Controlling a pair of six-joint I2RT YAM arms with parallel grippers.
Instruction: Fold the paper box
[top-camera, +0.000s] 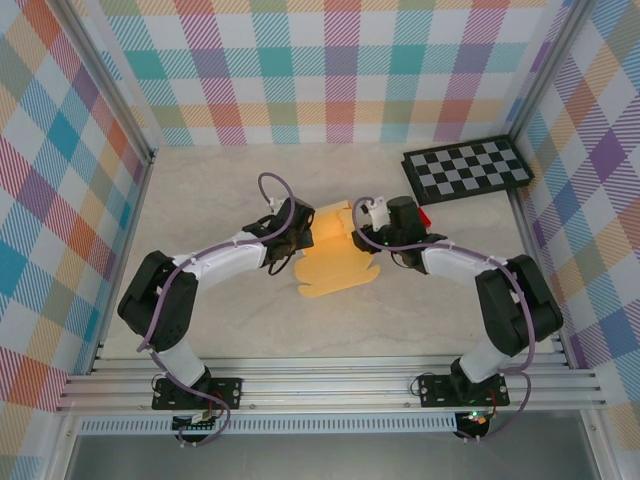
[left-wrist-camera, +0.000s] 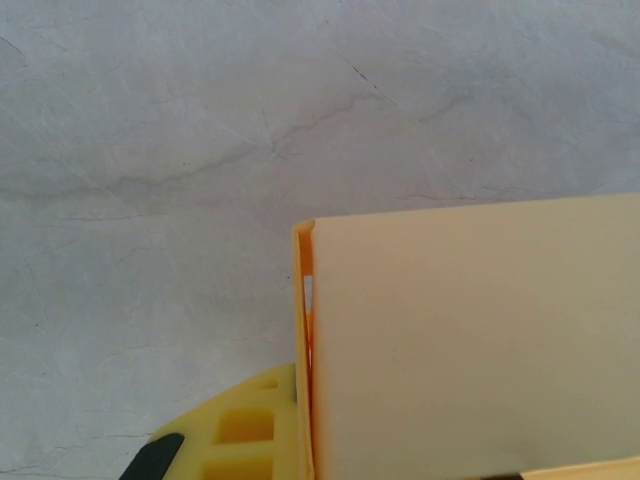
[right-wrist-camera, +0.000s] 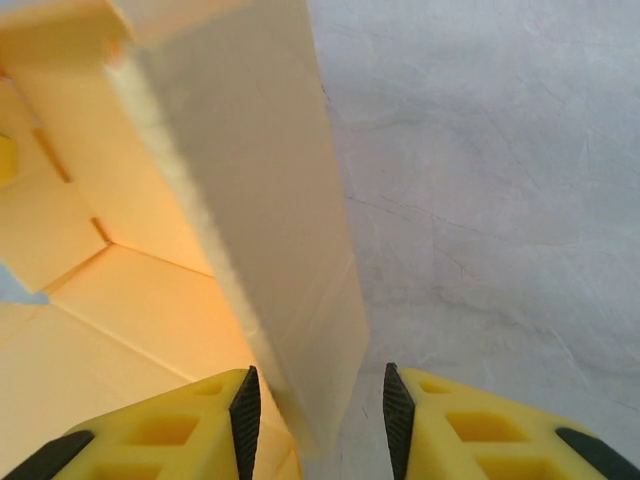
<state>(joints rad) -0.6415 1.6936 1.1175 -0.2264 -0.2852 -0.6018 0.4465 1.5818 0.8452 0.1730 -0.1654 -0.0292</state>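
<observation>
From above, the paper box (top-camera: 335, 262) lies partly folded in the middle of the table (top-camera: 220, 190). The left claw (top-camera: 296, 236) is at its left edge and the right claw (top-camera: 360, 228) at its right. A checkerboard (top-camera: 467, 168) and a small red block (top-camera: 425, 216) sit off to the far right.

From the left wrist, a raised wall of the paper box (left-wrist-camera: 470, 340) is doubled at its edge. One yellow finger (left-wrist-camera: 235, 435) sits right against that fold, and the claw is pinched tight on it.

From the right wrist, the right claw (right-wrist-camera: 315, 420) stands narrowly parted astride an upright wall of the paper box (right-wrist-camera: 250, 180), with a sliver of gap on each side and no grip.
</observation>
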